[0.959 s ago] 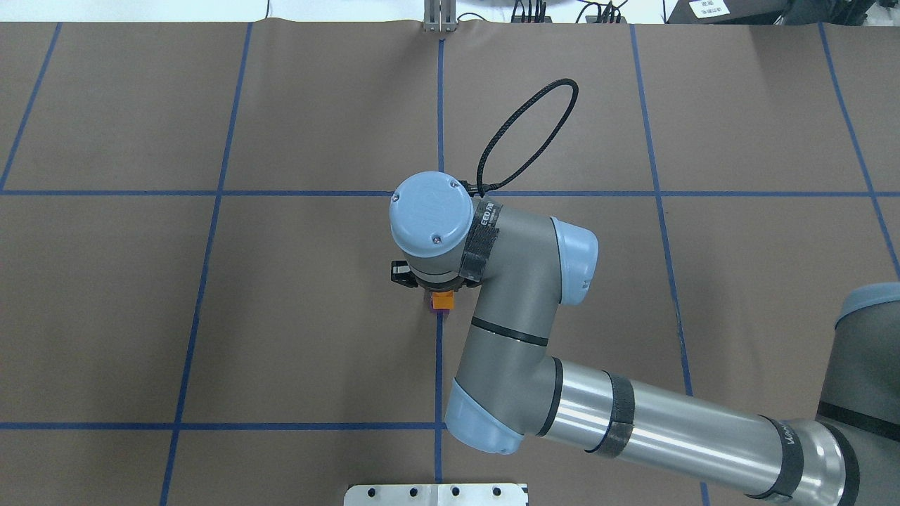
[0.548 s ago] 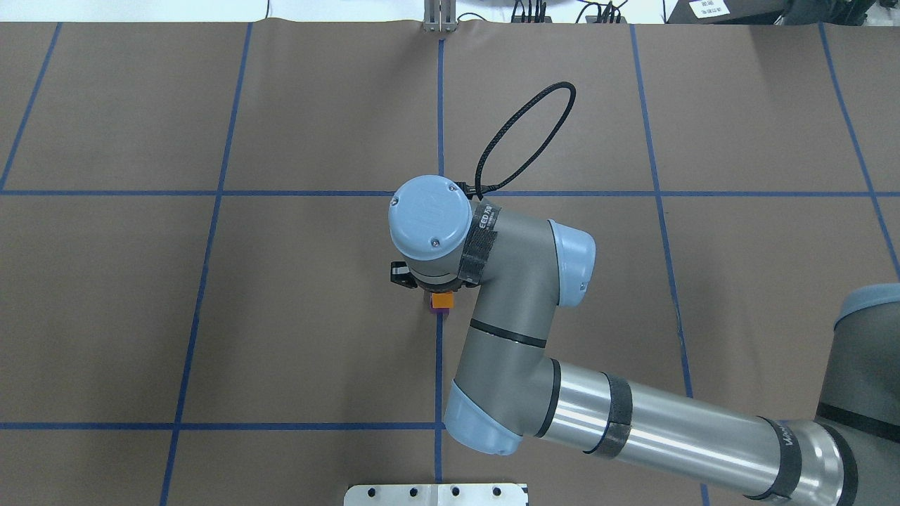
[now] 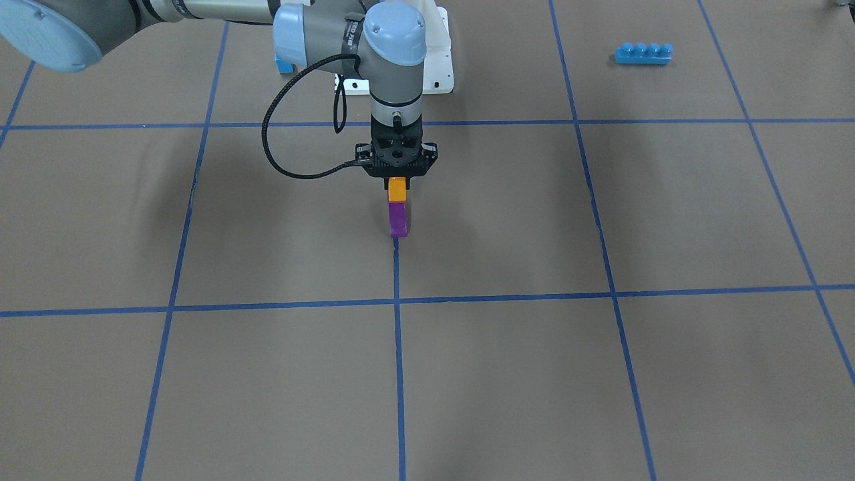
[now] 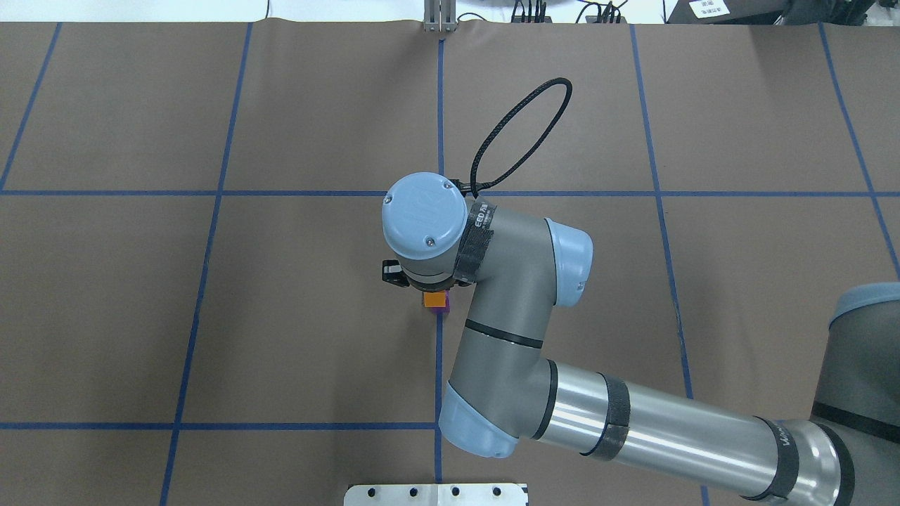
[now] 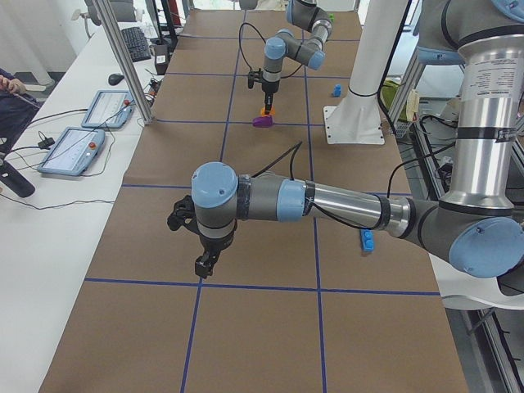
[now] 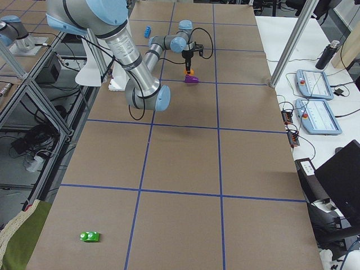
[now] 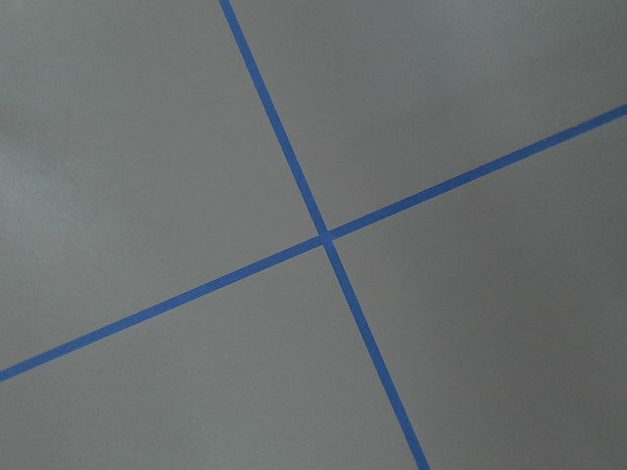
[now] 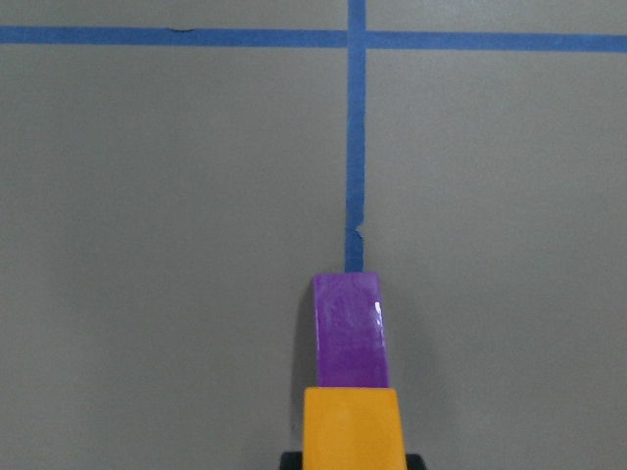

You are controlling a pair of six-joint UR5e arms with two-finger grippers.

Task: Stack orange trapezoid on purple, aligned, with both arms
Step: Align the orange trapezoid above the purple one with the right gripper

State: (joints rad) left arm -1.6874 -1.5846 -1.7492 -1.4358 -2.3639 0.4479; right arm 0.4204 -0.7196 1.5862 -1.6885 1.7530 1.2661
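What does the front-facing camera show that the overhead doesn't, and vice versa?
Front-facing only: the right gripper, most of the purple block, and a long blue brick. Overhead only: cables past the table's far edge; there the wrist hides the gripper. Both: the right arm, the orange block over the purple one, and the blue tape lines.

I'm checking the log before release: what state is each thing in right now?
right gripper: shut on the orange trapezoid.
orange trapezoid: held just above the purple; contact unclear.
purple: resting on the table, ungripped.
left gripper: over the table; open or shut, cannot tell.
blue brick: lying on table, apart.
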